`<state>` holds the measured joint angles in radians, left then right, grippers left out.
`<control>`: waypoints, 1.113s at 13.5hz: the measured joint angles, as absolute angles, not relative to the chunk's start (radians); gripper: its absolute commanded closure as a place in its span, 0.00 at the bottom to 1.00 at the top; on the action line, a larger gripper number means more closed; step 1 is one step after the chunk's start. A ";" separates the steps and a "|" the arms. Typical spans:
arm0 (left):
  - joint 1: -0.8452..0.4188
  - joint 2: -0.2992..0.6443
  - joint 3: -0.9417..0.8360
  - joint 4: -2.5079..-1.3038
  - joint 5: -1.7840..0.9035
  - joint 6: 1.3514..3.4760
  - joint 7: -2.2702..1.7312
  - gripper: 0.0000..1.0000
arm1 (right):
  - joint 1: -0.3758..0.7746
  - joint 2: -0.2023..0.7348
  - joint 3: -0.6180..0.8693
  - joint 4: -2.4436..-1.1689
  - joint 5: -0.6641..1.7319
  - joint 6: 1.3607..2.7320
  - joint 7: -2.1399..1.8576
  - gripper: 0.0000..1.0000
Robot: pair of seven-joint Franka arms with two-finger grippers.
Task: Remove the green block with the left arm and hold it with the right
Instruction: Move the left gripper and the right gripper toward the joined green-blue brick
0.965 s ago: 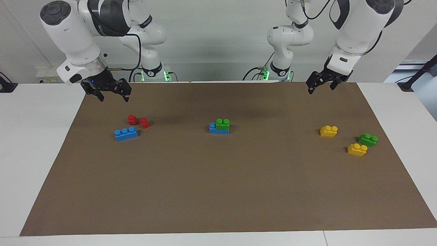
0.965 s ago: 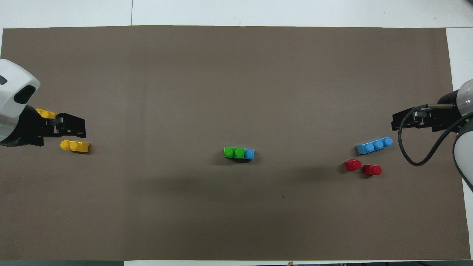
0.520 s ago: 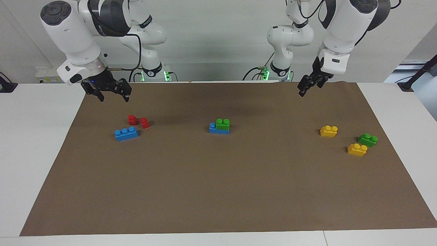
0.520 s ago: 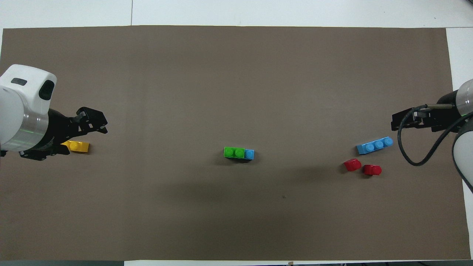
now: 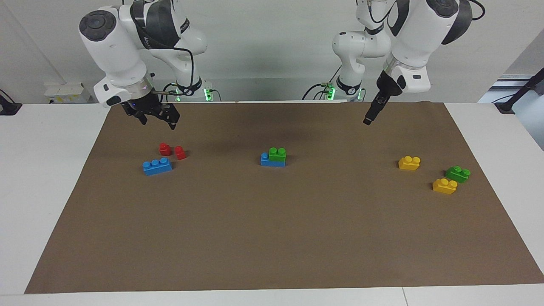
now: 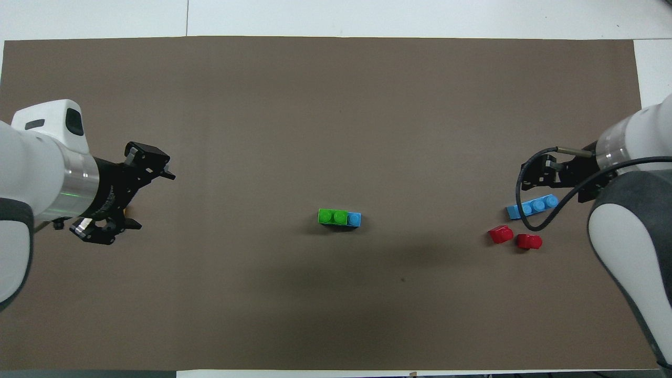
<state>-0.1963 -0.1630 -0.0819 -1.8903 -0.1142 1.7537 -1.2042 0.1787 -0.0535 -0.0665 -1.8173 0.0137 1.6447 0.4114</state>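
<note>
Green block (image 5: 277, 154), small bright plastic two-stud brick, seated on blue brick (image 5: 272, 160) mid-mat; both untouched; right gripper (image 5: 155, 119) spread, left gripper (image 5: 369, 118) spread too; base to be pinned before lifting.

Robotics lab. Two white robot arms (image 5: 123, 55) stand bolted at the edge of a white worktop (image 5: 46, 170), status lights glowing green at their bases, cables trailing. Bare pale wall. A brown paper sheet (image 5: 272, 229) covers the worktop, with toy bricks (image 5: 157, 166) scattered on it as test pieces.
</note>
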 measured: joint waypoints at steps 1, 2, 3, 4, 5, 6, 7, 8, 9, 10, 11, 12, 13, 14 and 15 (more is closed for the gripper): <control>-0.227 -0.169 -0.083 -1.911 -0.114 1.784 -1.285 0.00 | 0.201 -0.053 -0.065 -1.829 0.026 1.654 0.491 0.00; -0.256 -0.172 -0.084 -1.926 -0.114 1.803 -1.360 0.00 | 0.223 -0.053 -0.064 -1.839 0.044 1.661 0.574 0.00; -0.277 -0.172 -0.085 -1.935 -0.114 1.813 -1.429 0.00 | 0.242 -0.053 -0.064 -1.847 0.065 1.667 0.650 0.00; -0.289 -0.172 -0.086 -1.939 -0.114 1.817 -1.487 0.00 | 0.256 -0.053 -0.063 -1.853 0.084 1.673 0.719 0.00; -0.298 -0.172 -0.086 -1.943 -0.114 1.822 -1.532 0.00 | 0.263 -0.053 -0.062 -1.859 0.100 1.683 0.773 0.00; -0.307 -0.172 -0.085 -1.945 -0.114 1.828 -1.563 0.00 | 0.269 -0.053 -0.062 -1.867 0.113 1.697 0.815 0.00; -0.318 -0.172 -0.086 -1.948 -0.115 1.834 -1.596 0.00 | 0.272 -0.053 -0.062 -1.878 0.127 1.708 0.848 0.00; -0.335 -0.172 -0.085 -1.956 -0.115 1.848 -1.634 0.00 | 0.275 -0.053 -0.062 -1.893 0.140 1.723 0.879 0.00; -0.356 -0.170 -0.086 -1.967 -0.115 1.868 -1.669 0.00 | 0.281 -0.053 -0.062 -1.908 0.149 1.741 0.902 0.00; -0.378 -0.168 -0.086 -1.979 -0.115 1.890 -1.698 0.00 | 0.288 -0.053 -0.062 -1.921 0.154 1.755 0.924 0.00; -0.397 -0.164 -0.087 -1.990 -0.115 1.906 -1.724 0.00 | 0.296 -0.053 -0.062 -1.931 0.160 1.766 0.950 0.00; -0.412 -0.157 -0.087 -1.997 -0.115 1.925 -1.755 0.00 | 0.304 -0.053 -0.062 -1.938 0.175 1.775 0.992 0.00; -0.422 -0.145 -0.087 -2.000 -0.115 1.947 -1.786 0.00 | 0.313 -0.053 -0.062 -1.946 0.190 1.788 1.062 0.00; -0.435 -0.128 -0.086 -2.002 -0.115 1.969 -1.816 0.00 | 0.322 -0.053 -0.062 -1.955 0.198 1.808 1.150 0.00; -0.450 -0.105 -0.086 -2.003 -0.115 1.991 -1.850 0.00 | 0.332 -0.053 -0.062 -1.966 0.201 1.835 1.245 0.00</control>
